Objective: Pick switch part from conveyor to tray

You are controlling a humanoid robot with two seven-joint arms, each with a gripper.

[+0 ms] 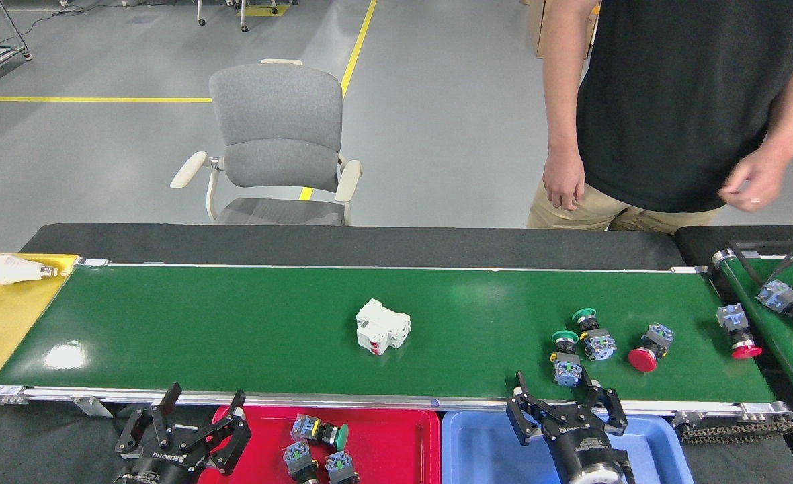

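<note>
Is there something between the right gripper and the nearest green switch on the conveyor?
Nothing visible stands between them. The right gripper, open, hangs at the near rail of the conveyor, right below the nearest green switch. A second green switch lies just behind it, close enough to be bumped.

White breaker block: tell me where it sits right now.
In the head view the white breaker block lies near the middle of the conveyor, well left of the green-capped switches and apart from both grippers.
</note>
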